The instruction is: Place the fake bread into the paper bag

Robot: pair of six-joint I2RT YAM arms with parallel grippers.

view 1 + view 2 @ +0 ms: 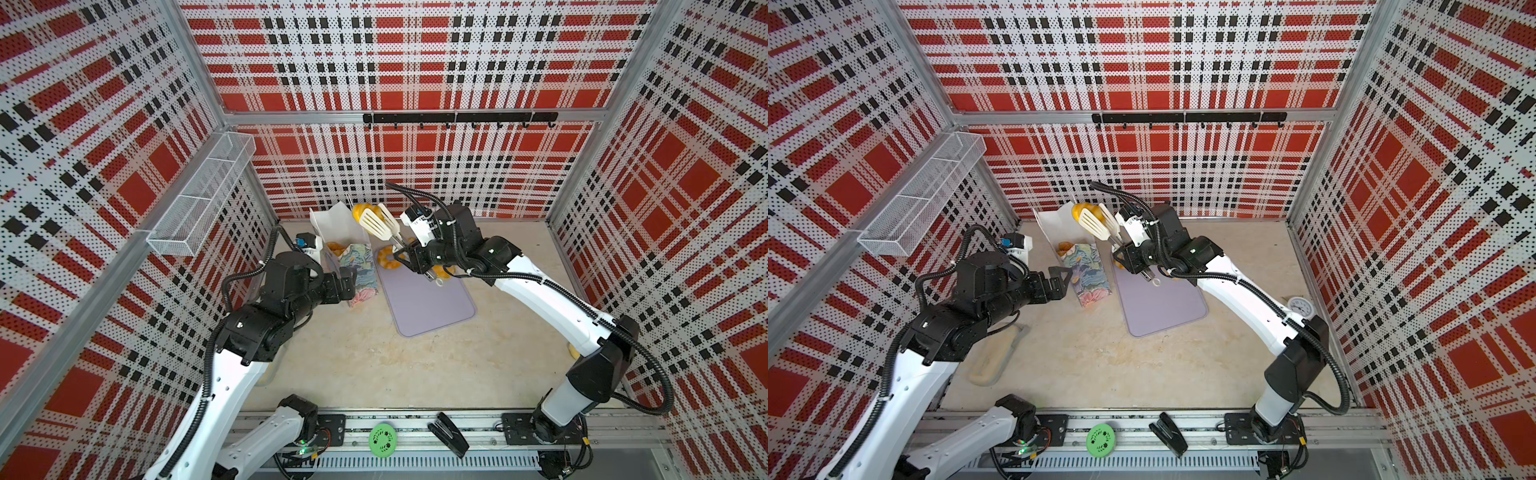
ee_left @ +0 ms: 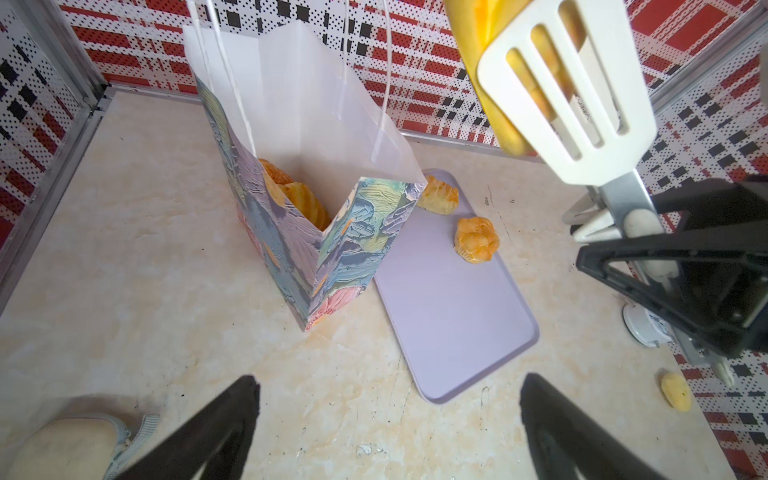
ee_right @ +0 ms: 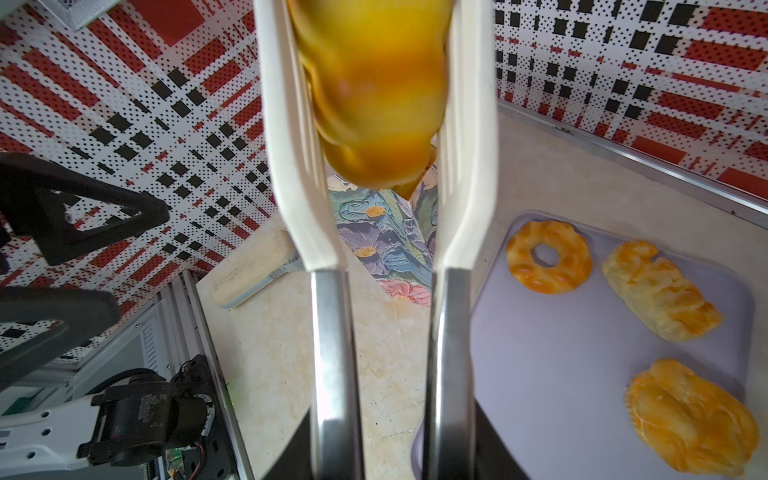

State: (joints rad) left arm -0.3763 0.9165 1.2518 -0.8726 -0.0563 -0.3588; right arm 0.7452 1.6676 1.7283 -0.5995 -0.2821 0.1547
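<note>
Right wrist view: R gripper (image 1: 411,257) clenched on tongs (image 3: 332,332), which pinch yellow fake bread (image 3: 374,83) above paper bag (image 3: 386,237). L gripper (image 2: 388,382) spread wide, empty, beside bag. Centre over opening, lower in, then ease squeeze.

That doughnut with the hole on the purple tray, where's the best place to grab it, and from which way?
Probably straight down from above: the ring doughnut lies flat on the lilac tray, so nothing fits under it. Squeeze its outer rim on two opposite sides, since the ring is even all round. Pick sides clear of the neighbouring pastry, which lies close beside it.
</note>
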